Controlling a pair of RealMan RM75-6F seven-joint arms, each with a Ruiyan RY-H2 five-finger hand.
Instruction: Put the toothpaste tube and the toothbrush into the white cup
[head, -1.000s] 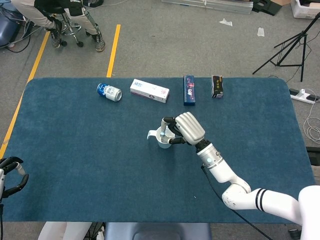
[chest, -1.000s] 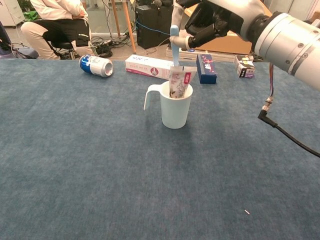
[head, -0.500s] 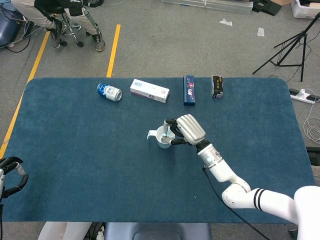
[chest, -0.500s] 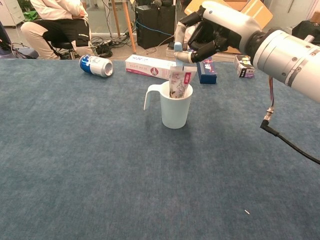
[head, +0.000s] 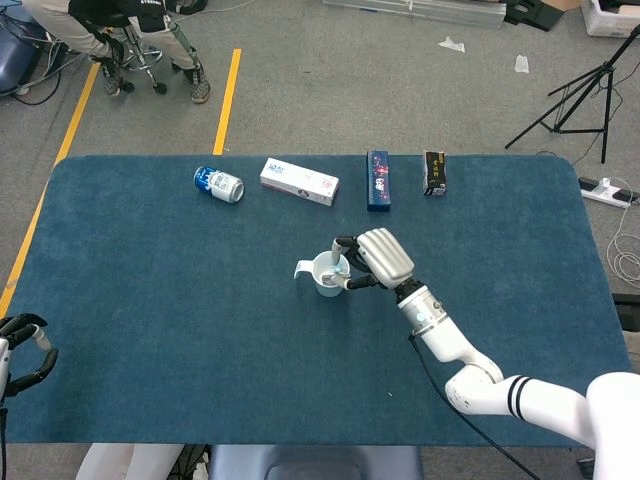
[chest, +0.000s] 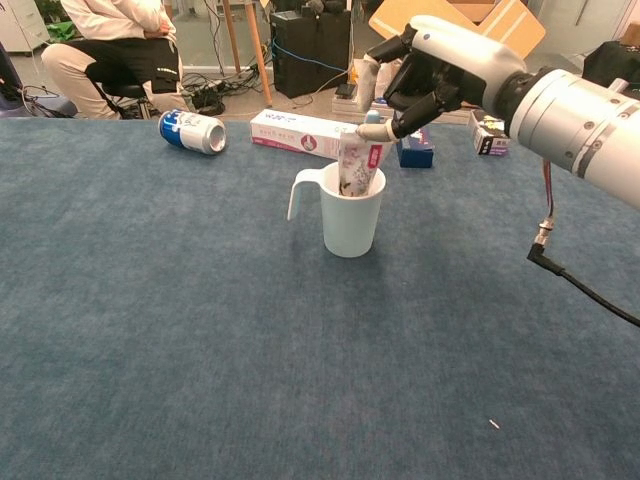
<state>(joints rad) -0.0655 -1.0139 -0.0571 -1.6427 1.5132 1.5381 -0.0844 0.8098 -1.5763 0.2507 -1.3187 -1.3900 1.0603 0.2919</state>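
Cup (chest: 351, 215) sits mid-table, one only, light plastic and likely to tip if nudged. One soft tube (chest: 360, 168) stands inside it. Just above, right hand (chest: 432, 70) hovers; whether it pinches the brush (chest: 372, 117) I cannot tell. Beyond the cup: one can (head: 218, 184), three boxes. Left hand (head: 22, 352), near edge, open-fingered, holding nothing.
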